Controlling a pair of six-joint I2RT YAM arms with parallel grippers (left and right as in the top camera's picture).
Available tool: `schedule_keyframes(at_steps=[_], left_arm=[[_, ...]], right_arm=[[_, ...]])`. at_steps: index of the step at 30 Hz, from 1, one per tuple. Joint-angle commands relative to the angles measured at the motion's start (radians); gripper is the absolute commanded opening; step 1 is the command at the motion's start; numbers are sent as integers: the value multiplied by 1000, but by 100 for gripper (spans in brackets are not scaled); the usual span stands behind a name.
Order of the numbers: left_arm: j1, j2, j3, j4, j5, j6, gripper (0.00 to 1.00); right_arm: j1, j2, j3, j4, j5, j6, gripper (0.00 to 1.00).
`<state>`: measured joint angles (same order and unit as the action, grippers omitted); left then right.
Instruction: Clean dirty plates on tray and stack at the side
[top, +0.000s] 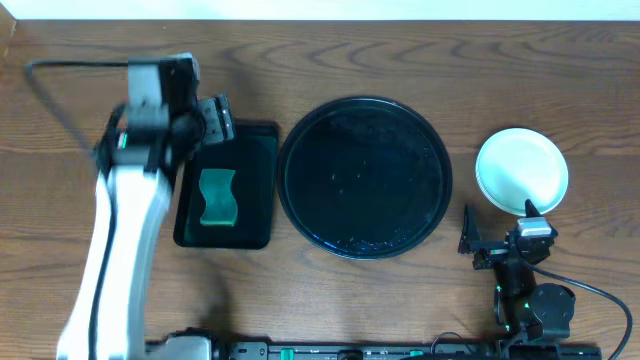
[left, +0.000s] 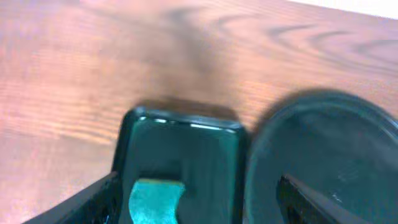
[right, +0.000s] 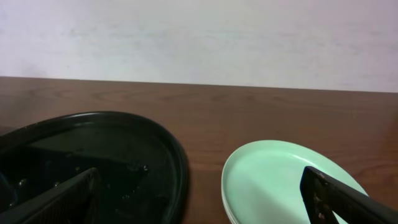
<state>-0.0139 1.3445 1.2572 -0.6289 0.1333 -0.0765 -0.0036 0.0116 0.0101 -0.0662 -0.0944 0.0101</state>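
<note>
The large round black tray (top: 365, 177) sits mid-table with no plates on it; it also shows in the left wrist view (left: 323, 155) and the right wrist view (right: 99, 155). The plates (top: 521, 170) are stacked on the bare wood to the tray's right, a pale mint-green one on top (right: 280, 180). My left gripper (top: 217, 120) is open and empty above the far end of the small rectangular tray (top: 228, 185). My right gripper (top: 497, 237) is open and empty, just in front of the plate stack.
A green sponge (top: 217, 197) lies in the small rectangular black tray, left of the round tray; it shows in the left wrist view (left: 155, 199). Small droplets or specks dot the round tray's surface. A cable runs along the far left (top: 60, 66).
</note>
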Motion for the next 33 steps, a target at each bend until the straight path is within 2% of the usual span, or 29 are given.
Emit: schedule_keyframes(at_steps=[1, 4, 7, 14, 17, 27, 33], left_arm=[[-5, -245, -230, 118, 42, 137, 79], [-4, -528, -486, 243, 38, 201, 79], [11, -762, -689, 349, 32, 203, 79], [24, -1091, -1043, 594, 31, 192, 79], [24, -1156, -1144, 670, 30, 192, 79], [24, -1275, -1252, 679, 5, 192, 79], [24, -1341, -1253, 565, 1, 196, 79]], right_arm=[[-8, -6, -5, 0, -4, -11, 99], [-8, -6, -5, 0, -4, -11, 99], [-8, -6, -5, 0, -4, -11, 99], [-8, -6, -5, 0, -4, -11, 99], [-8, -6, -5, 0, -4, -11, 99], [-8, -6, -5, 0, -4, -11, 99], [-8, -6, -5, 0, -4, -11, 99]])
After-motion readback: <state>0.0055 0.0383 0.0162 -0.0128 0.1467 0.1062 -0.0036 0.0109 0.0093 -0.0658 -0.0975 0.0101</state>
